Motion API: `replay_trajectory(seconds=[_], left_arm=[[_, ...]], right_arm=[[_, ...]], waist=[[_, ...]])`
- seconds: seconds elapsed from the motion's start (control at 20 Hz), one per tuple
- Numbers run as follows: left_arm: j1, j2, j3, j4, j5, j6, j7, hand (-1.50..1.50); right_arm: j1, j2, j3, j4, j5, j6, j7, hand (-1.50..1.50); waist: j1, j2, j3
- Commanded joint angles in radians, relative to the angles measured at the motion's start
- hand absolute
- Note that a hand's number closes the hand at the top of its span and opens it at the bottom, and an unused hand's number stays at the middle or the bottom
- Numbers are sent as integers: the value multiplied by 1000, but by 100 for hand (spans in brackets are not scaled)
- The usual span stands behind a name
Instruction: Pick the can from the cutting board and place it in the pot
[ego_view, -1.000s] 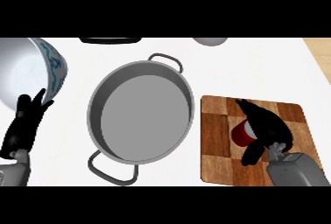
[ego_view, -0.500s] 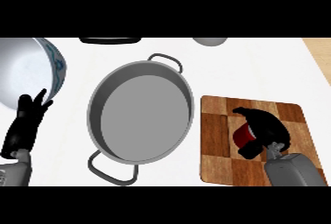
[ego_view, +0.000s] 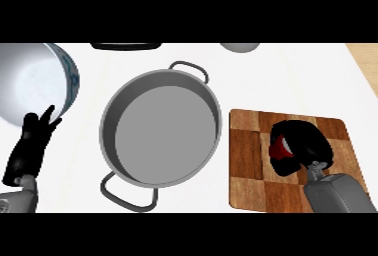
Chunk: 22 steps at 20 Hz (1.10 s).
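A wooden checkered cutting board (ego_view: 251, 170) lies at the right of the counter. On it my right hand (ego_view: 304, 144) is curled round a red can (ego_view: 280, 147), of which only a small patch shows at the hand's left side. The grey two-handled pot (ego_view: 161, 131) stands left of the board, with nothing inside it. My left hand (ego_view: 31, 145) rests open at the far left, fingers up, beside the bowl.
A large white bowl with a blue patterned rim (ego_view: 33, 82) sits at the far left. A dark object (ego_view: 125, 46) and a grey rounded object (ego_view: 240, 47) lie along the back edge. The counter's right edge shows wood (ego_view: 365, 55).
My right hand has closed further over the red can, hiding more of it. The left hand has stayed where it was.
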<state>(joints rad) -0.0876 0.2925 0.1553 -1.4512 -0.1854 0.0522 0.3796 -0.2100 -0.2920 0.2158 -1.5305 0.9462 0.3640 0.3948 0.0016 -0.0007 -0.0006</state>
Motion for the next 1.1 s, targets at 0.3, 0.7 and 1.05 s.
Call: replay_trajectory(seconds=[0.3, 0.7, 1.05], left_arm=[[11, 8, 18, -71, -1, -31, 47, 0], [23, 1, 30, -40, -12, -16, 19, 0], [20, 5, 32, -38, -5, -29, 16, 0]], right_arm=[[22, 22, 25, -141, 153, -88, 48, 150], [442, -11, 67, -592, 263, -101, 232, 150], [426, 11, 141, -925, 352, -203, 224, 150]], waist=[[-1, -1, 1], [-23, -6, 0], [-14, -11, 0]])
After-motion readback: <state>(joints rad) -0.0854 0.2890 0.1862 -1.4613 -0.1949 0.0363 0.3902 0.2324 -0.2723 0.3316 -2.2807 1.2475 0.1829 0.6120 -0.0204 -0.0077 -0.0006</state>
